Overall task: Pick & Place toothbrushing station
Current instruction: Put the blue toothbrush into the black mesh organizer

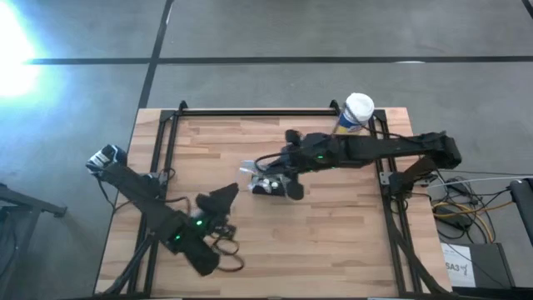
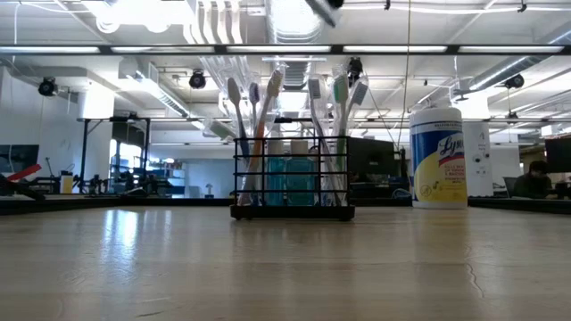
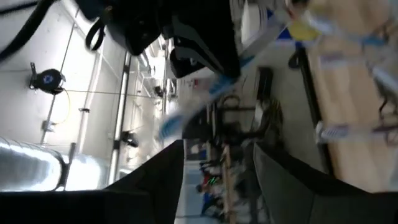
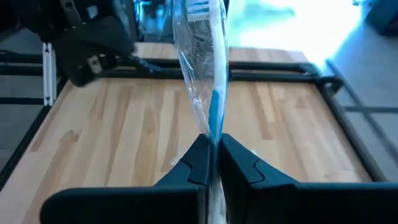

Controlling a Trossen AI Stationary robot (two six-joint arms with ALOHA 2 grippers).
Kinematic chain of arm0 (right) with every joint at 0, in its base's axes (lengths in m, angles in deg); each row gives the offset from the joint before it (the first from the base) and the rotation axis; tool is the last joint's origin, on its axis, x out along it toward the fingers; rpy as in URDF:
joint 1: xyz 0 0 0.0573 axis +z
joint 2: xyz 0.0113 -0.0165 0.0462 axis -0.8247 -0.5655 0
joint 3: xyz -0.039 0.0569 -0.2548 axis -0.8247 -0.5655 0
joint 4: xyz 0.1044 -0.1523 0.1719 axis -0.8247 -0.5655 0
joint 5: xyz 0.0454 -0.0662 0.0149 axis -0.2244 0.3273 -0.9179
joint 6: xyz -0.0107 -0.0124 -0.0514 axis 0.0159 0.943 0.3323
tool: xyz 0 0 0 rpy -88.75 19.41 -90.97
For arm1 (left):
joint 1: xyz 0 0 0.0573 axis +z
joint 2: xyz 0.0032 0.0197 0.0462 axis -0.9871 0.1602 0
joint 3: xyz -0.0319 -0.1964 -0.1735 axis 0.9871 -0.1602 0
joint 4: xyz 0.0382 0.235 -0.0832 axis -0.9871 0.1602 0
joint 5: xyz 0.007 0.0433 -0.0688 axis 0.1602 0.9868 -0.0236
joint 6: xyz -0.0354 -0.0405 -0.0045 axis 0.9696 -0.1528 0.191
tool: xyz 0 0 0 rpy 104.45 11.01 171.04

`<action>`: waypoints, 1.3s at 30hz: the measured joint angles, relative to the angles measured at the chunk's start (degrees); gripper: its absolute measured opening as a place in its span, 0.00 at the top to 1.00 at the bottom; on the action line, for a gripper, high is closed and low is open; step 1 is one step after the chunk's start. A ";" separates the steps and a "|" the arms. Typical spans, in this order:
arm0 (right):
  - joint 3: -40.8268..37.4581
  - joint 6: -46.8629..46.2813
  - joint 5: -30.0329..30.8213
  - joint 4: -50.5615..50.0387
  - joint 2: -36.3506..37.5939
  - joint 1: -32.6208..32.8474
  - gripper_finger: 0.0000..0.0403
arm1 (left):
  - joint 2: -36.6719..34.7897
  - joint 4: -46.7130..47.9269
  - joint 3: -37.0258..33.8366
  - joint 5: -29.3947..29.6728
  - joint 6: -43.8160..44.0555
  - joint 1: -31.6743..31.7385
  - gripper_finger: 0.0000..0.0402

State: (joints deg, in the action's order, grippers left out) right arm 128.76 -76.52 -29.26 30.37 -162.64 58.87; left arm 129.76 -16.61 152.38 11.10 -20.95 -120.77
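The toothbrushing station [image 2: 290, 183], a black mesh-sided holder box with several toothbrushes standing in it, rests on its base at the table's middle [image 1: 273, 187]. Just beyond it, above the table, my right gripper [image 4: 213, 163] is shut on a toothbrush [image 4: 208, 74] with a blue handle, sealed in a clear wrapper. The same toothbrush [image 3: 205, 99] shows ahead of my left gripper [image 3: 227, 180], which stands open with nothing between its fingers. In the high view my left gripper [image 1: 227, 194] is left of the station, nearer the front. My right gripper pinches the wrapped toothbrush between its two fingers at the blue part of the handle [image 4: 214, 134]. The fingers come from the table's right side, slanting a little down, and lie across the brush. The brush sticks out beyond the fingertips, clear of the table.
A round canister [image 2: 438, 158] with a white lid and yellow label stands at the table's far right corner [image 1: 356, 112]. A black frame rail [image 1: 250, 112] runs round the table's edges. Bare wood lies in front of the station.
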 joint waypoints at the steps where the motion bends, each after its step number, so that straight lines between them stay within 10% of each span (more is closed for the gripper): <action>1: -0.22 0.18 1.14 -0.46 1.35 0.36 0.97 | -0.58 -0.15 0.28 0.00 1.27 -1.22 0.50; 7: -4.93 2.03 6.50 -0.75 11.75 4.11 0.97 | -6.85 2.60 -0.68 -1.03 19.28 -7.84 0.50; 16: -26.21 4.51 8.36 15.29 30.50 11.11 0.97 | -23.93 3.50 -14.38 -21.87 45.71 -10.88 0.71; 22: -40.57 9.96 8.15 24.86 40.83 12.09 0.97 | -35.88 -20.64 -32.28 -30.62 37.89 -9.88 0.97; 30: -55.96 17.08 4.91 43.11 48.43 12.31 0.97 | -49.18 -54.55 -53.65 -55.76 28.50 -1.51 0.99; 39: -67.88 13.06 4.70 51.38 54.50 12.33 0.97 | -52.40 -71.25 -66.54 -67.28 34.00 8.11 0.99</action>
State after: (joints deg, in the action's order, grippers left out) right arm 60.87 -63.47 -24.57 81.74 -108.14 71.20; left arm 77.36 -87.86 85.84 -56.18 13.05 -112.66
